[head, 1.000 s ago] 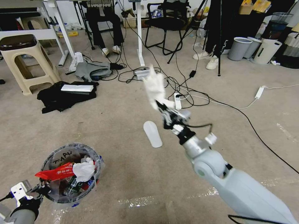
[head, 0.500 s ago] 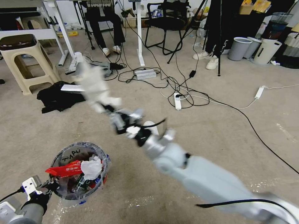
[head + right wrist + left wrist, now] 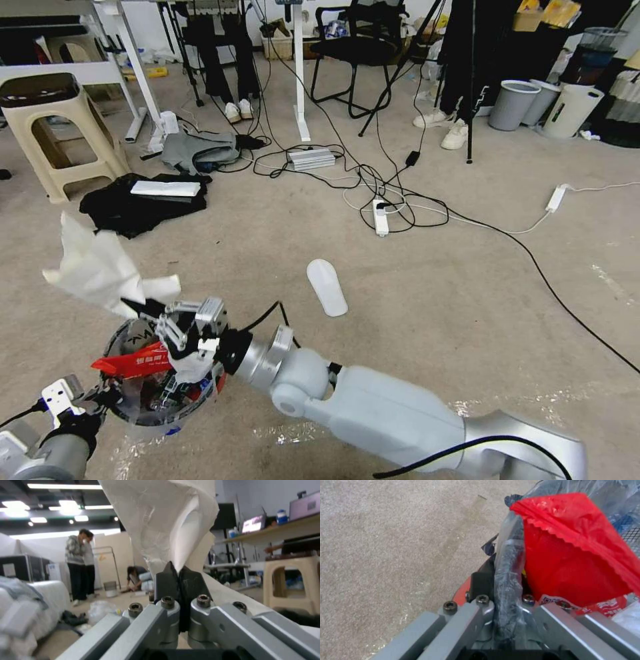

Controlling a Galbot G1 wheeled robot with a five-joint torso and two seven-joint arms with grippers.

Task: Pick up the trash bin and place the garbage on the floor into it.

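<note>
Holding white tissue (image 3: 100,270) | right pincer (image 3: 143,308) above trash bin (image 3: 127,333) | left pincer (image 3: 100,395) clamping rim

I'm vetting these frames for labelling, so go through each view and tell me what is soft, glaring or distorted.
Head view: wide-angle bending at the edges, the floor evenly lit, shiny glare on the tape lines. Left wrist view: the left gripper and trash bin rim are soft at close range. Right wrist view: the tissue in the right gripper looks washed out, ceiling lights blow out, and the background is blurry.
</note>
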